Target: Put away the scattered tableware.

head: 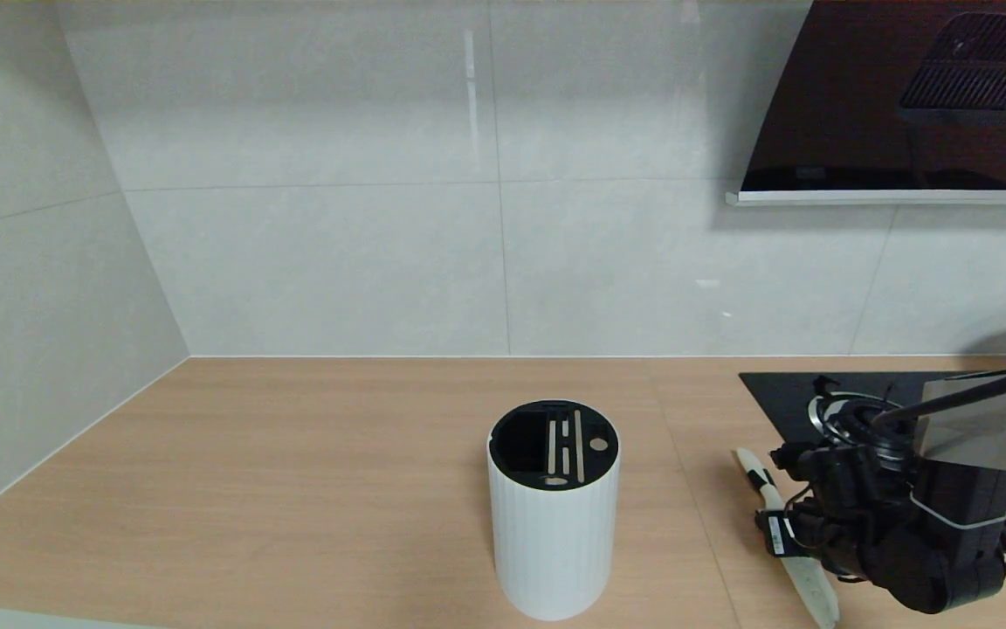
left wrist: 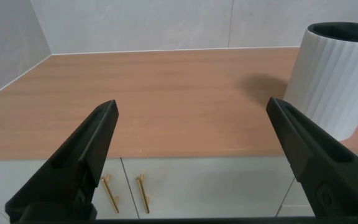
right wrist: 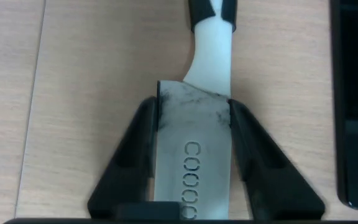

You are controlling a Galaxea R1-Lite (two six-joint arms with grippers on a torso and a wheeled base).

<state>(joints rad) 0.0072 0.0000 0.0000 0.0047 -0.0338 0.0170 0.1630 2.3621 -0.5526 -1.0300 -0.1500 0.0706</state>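
White knife [head: 809, 587], flat on the wooden counter [head: 293, 489], near the front edge, with its black-and-white handle end pointing toward the back wall. Just to the right of a tall white round holder [head: 553, 533], but not touching it. Right gripper [right wrist: 193, 109] down over the knife, one black finger [right wrist: 143, 134] pressed on each long side of the blade – closed in tight on it, no gap to see. Gray smudges and a row of small rings on the blade between the fingers.

Holder upright on the counter, with a black top cut into slots and holes. Black stove top [head: 782, 397] just behind the knife and to its right, flat in the counter. Dark hood [head: 870, 96] on the wall above.

Left gripper [left wrist: 191, 106] out in front of the counter's edge, fingers spread wide apart, nothing between them – holder off to one side of it. Cupboard doors with thin gold handles [left wrist: 143, 194] below the counter edge. Pale gray tiles [head: 320, 262] behind.
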